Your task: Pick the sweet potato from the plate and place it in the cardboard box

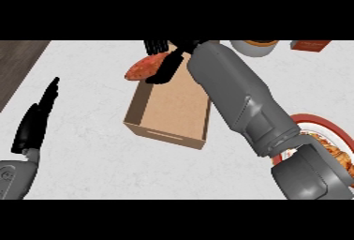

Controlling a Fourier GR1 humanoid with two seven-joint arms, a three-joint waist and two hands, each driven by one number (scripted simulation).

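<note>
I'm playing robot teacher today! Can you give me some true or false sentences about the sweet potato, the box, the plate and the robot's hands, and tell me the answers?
1. The right hand is curled round the sweet potato. True.
2. The sweet potato lies on the plate. False: it is held up at the far end of the cardboard box, away from the plate.
3. The cardboard box is shut with a lid. False: its top is open.
4. The left hand rests open at the left of the view. True.
5. The plate is at the left of the box. False: it is at the right.
</note>
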